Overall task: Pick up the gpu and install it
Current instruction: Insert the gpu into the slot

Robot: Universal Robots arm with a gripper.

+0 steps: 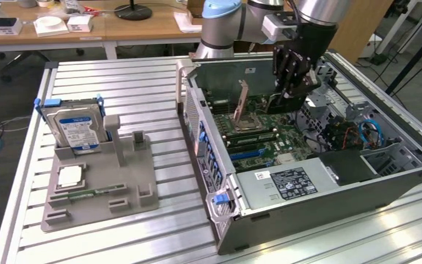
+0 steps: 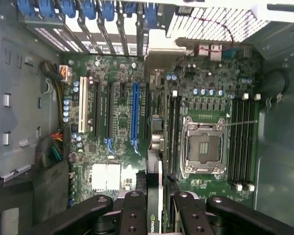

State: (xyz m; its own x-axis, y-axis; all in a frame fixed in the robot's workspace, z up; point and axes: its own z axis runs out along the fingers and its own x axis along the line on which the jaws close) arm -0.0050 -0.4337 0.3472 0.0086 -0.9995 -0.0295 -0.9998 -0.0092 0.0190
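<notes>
My gripper [image 1: 293, 77] hangs inside the open computer case [image 1: 196, 118], above the motherboard [image 1: 270, 144]. It is shut on the gpu [image 1: 298, 100], a dark card that hangs below the black fingers. In the wrist view the gpu [image 2: 155, 147] shows edge-on between the fingers [image 2: 132, 213], with a green logo near the gripper [image 2: 155, 208] and its silver end bracket [image 2: 161, 46] at the case's slotted rear wall. The card lies beside the long blue slot [image 2: 134, 110], and I cannot tell whether it touches the board.
The cpu socket [image 2: 203, 147] and memory slots [image 2: 242, 142] lie on the card's other side. A power supply [image 1: 288, 182] fills the case's near end. At the exterior view's left, a grey fixture [image 1: 134, 190] holds a blue-labelled hard drive [image 1: 75, 129] and a green memory stick [image 1: 86, 193].
</notes>
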